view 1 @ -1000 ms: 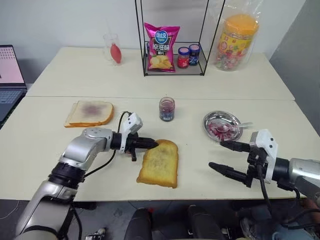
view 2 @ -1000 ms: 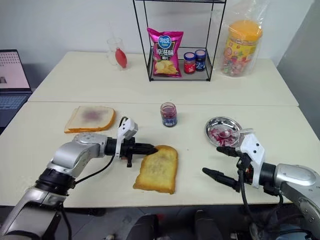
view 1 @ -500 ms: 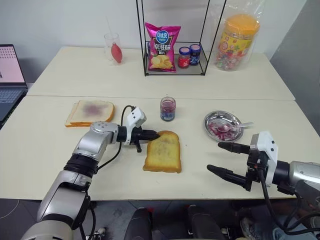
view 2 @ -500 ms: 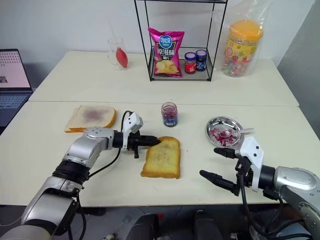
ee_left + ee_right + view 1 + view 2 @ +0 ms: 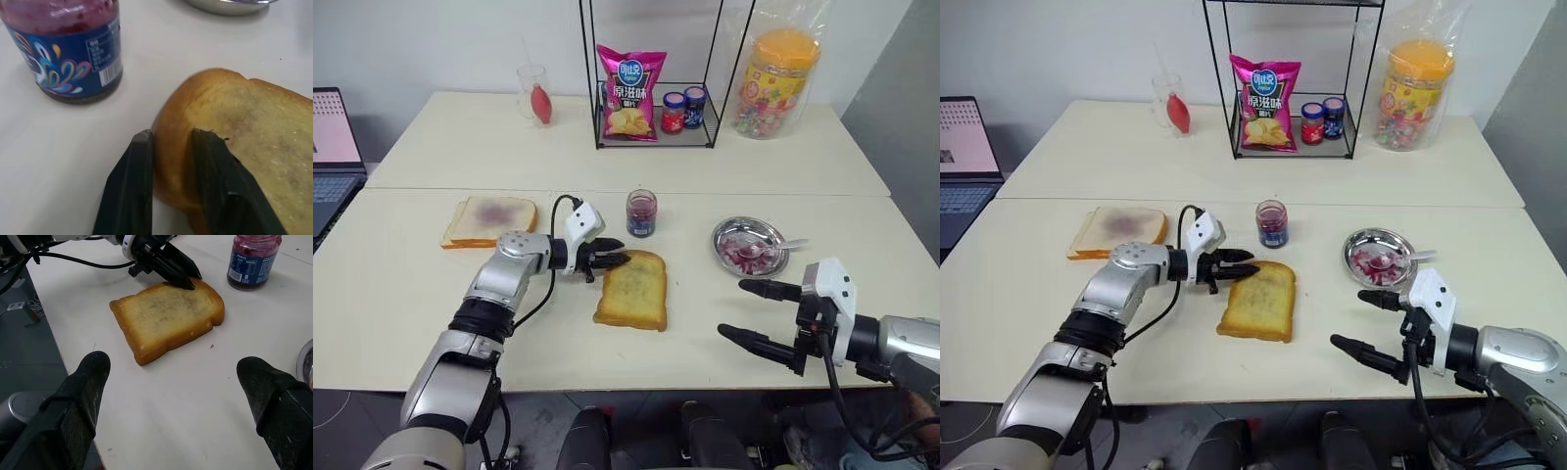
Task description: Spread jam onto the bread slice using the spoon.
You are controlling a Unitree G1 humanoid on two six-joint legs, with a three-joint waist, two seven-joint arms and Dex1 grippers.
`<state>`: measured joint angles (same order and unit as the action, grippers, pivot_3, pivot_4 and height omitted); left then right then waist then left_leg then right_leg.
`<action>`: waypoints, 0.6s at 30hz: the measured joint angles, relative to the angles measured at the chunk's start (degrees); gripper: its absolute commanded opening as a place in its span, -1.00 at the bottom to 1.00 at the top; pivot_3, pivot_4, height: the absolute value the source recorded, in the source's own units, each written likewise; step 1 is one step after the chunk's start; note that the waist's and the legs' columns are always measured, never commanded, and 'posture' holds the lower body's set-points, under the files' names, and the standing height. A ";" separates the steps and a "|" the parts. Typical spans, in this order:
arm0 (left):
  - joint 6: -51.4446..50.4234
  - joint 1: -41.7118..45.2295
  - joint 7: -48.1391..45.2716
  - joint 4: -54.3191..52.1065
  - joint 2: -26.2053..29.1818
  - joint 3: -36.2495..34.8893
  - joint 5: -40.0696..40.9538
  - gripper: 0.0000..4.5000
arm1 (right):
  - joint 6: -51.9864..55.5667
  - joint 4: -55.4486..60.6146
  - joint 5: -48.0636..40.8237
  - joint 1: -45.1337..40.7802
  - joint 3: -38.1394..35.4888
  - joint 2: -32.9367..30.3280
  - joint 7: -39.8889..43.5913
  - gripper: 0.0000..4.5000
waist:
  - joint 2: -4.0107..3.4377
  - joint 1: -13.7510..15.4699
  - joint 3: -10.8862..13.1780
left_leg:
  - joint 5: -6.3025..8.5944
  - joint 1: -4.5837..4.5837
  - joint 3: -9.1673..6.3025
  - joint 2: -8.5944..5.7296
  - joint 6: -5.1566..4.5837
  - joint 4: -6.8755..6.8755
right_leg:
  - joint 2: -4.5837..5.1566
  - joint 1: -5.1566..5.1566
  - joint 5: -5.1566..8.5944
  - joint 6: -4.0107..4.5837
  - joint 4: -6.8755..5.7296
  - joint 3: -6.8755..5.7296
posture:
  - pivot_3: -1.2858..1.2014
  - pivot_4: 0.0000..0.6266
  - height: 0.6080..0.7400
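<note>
Straddling the rounded top corner of the bread slice (image 5: 631, 291), my left gripper (image 5: 614, 258) has its two black fingers (image 5: 128, 196) a little apart, one on the crust's outer side and one on the toasted face, both touching it. A second ago those fingers were pressed together against that same corner, and the slice lay skewed and nearer my body; it now sits straighter and closer to the jam (image 5: 640, 212), which stands just beyond the slice's top edge. My right gripper (image 5: 754, 312) hangs well to the right of the bread slice, its fingers spread wide with nothing between them, where it was before. The spoon (image 5: 766, 248) lies in the round steel dish (image 5: 728, 235), to the right of the slice and beyond my right gripper, bowl among the red smears. A paler slice (image 5: 489, 219) lies to the bread slice's left.
</note>
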<state>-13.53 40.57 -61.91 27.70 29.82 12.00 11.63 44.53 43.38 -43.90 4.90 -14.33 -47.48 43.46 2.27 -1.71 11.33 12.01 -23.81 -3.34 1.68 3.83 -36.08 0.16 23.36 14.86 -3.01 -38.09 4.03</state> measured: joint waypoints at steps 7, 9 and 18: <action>0.47 -6.34 2.07 -12.71 4.29 -4.96 0.92 -0.16 | -4.73 -8.06 3.42 -5.36 -1.39 1.28 -0.96 1.00 | -0.01 -0.73 0.00 | 0.00 0.07 0.06 0.07 0.00 0.01 | -0.02 -0.01 -0.06 0.04 -0.01 0.05 | 0.03 -0.52 1.00; 1.54 -9.69 0.20 -18.48 8.11 -6.21 1.27 -0.16 | -6.02 -10.61 4.46 -6.36 -2.67 1.86 -1.84 1.00 | -0.05 -0.62 -0.01 | 0.00 0.08 0.00 0.09 0.00 0.05 | -0.06 -0.01 -0.05 0.06 -0.02 0.01 | 0.03 -0.52 1.00; -5.77 -21.16 1.65 -39.39 19.00 -18.88 6.45 0.59 | -9.50 -20.78 7.40 -9.97 -7.01 10.35 -11.62 1.00 | -0.13 -0.01 -0.03 | -0.03 0.08 0.06 0.03 -0.03 -0.06 | 0.03 -0.07 -0.12 0.08 0.00 0.05 | 0.03 -0.52 1.00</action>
<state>-19.31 19.42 -60.26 -11.69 48.82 -6.88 18.08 35.03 22.60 -36.50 -5.06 -21.34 -37.13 31.83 2.15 -1.72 11.31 11.98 -23.73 -3.28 1.72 3.80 -36.13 0.18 23.30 14.74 -2.94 -38.08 4.08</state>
